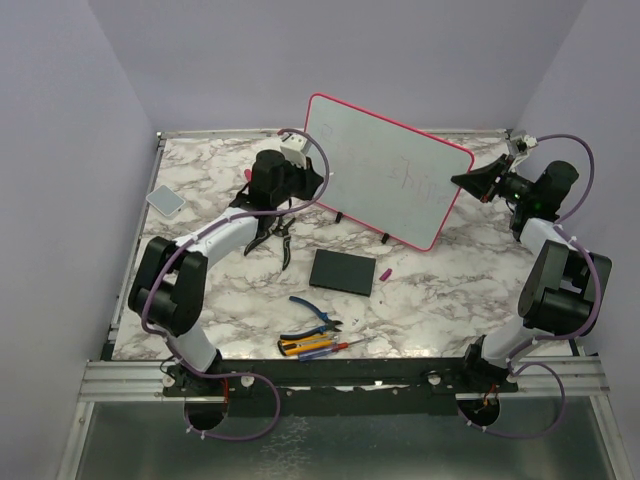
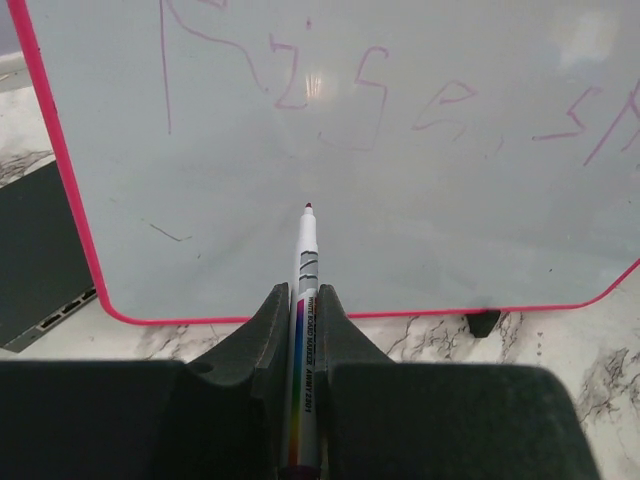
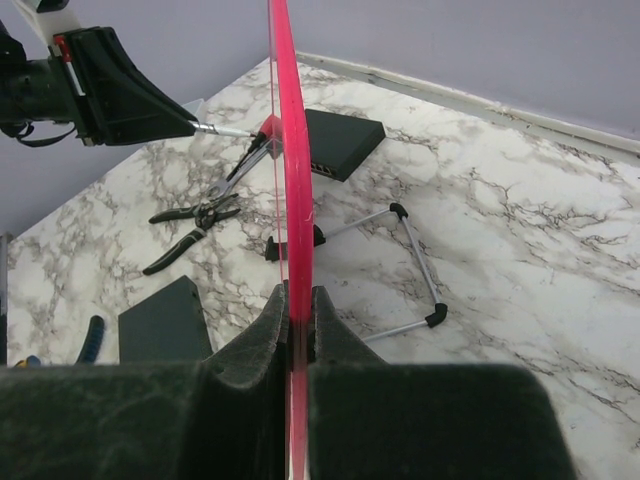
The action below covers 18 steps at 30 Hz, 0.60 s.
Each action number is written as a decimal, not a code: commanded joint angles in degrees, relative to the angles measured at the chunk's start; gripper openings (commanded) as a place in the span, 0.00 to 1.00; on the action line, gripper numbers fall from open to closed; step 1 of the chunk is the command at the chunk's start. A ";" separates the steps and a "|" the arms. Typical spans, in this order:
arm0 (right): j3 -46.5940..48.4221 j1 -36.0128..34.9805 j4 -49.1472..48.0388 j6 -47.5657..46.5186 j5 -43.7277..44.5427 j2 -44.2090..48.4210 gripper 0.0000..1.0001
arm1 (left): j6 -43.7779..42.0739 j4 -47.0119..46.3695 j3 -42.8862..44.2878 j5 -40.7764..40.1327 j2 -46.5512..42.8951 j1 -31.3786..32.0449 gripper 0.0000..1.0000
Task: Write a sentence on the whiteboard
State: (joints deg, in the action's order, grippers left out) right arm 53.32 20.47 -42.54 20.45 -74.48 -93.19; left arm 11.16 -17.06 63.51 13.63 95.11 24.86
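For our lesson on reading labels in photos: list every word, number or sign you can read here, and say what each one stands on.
"WHITE BOARD MARKER", one unclear word, then "2301": printed along the barrel of the whiteboard marker.
Faint pink handwritten sentence on the whiteboard: loose strokes, perhaps "Rise sh...", not reliably readable.
In the top view the same lettering is too small to read, and nothing else shows readable text.

A: Noted: the whiteboard [image 1: 385, 175] stands slantwise across mid-table; no pass through. The right gripper [image 3: 293, 295] clamps its right edge; the left gripper [image 2: 302, 292], gripping a marker [image 2: 306, 250], fronts it.
B: Clutter?
A: Logged: black slab [image 1: 343, 271] before the board, pink cap [image 1: 385, 272] just beside; black pliers [image 1: 275, 232] under the left arm; dark box with ports [image 2: 40, 260] past the board's left edge; wire stand [image 3: 420, 270] behind.
B: Free lane?
A: Bare marble between slab and right arm.
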 commanded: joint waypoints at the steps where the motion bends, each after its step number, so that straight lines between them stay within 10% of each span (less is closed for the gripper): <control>1: 0.03 -0.67 4.45 -3.84 -0.32 -0.92 0.01 | 1.50 -4.53 2.56 -1.14 2.39 0.47 0.00; 18: 0.23 -0.77 5.81 -4.74 -0.32 -0.78 0.01 | -1.30 -5.22 -0.46 -2.82 6.73 0.48 0.00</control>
State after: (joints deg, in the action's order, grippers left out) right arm 54.04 20.47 -40.32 19.00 -74.48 -93.19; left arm 10.92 -20.99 64.23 12.12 99.57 25.21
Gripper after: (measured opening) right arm 0.048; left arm 0.113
